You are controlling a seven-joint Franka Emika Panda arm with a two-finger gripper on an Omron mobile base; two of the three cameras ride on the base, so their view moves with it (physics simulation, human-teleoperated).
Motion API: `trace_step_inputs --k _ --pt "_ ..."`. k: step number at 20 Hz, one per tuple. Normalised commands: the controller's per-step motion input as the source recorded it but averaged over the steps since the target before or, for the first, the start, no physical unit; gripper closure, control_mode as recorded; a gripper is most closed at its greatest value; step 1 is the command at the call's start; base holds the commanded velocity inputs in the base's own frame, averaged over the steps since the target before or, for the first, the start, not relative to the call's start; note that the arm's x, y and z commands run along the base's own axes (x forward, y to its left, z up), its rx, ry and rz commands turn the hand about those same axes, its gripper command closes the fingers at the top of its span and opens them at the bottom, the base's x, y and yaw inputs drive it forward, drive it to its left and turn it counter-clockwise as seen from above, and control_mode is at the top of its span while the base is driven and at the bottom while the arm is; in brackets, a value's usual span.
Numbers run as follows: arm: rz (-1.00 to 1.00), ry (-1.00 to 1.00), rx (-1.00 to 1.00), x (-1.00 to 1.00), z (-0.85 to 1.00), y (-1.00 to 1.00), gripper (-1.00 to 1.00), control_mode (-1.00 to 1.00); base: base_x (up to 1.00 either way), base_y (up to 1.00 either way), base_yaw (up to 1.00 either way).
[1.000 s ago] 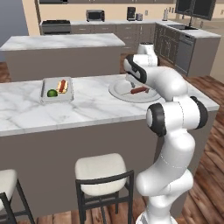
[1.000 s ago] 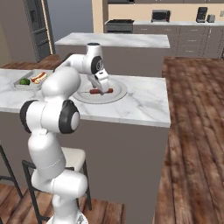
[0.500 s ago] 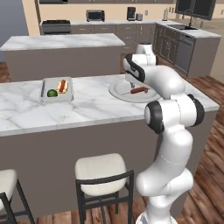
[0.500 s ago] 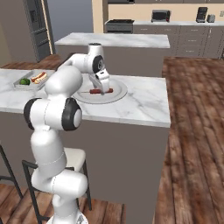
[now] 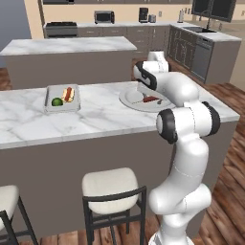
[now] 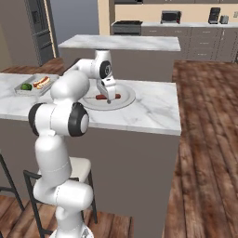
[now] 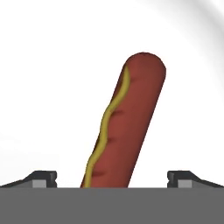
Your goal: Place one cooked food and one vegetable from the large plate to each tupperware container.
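Sausage [image 7: 124, 127], red-brown with a wavy yellow mustard line along it, lies on the large plate [image 5: 129, 99] at the right part of the marble counter [image 5: 100, 119]. The gripper [image 6: 109, 99] hangs straight over it, jaws spread wide and released, one fingertip [image 7: 41, 178] on each side of the sausage and neither touching it. Well apart, toward the counter's left end, one tupperware container [image 5: 49, 103] holds a green vegetable [image 5: 57, 102] beside a hot dog in a bun [image 5: 68, 94]. Two stools [image 5: 111, 190] stand in front of the counter.
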Motion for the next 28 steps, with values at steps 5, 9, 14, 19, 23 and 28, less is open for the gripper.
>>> trace_step_inputs --k 5,9,14,19,23,28 --pt "0.00 0.00 0.00 0.00 -0.02 0.01 1.00 -1.00 0.00 0.00 0.00" --pt "0.00 0.00 0.00 0.00 0.00 0.01 1.00 -1.00 0.00 0.00 0.00" --pt "-0.02 0.00 0.00 0.00 0.00 0.01 1.00 -1.00 0.00 0.00 0.00" --pt "0.00 0.00 0.00 -0.45 0.48 0.04 1.00 -1.00 0.00 0.00 0.00" --pt "0.11 -0.07 0.00 -1.00 0.51 0.15 1.00 -1.00 0.00 0.00 0.00" --pt "0.18 -0.06 0.00 -1.00 0.33 0.08 1.00 -1.00 0.00 0.00 0.00"
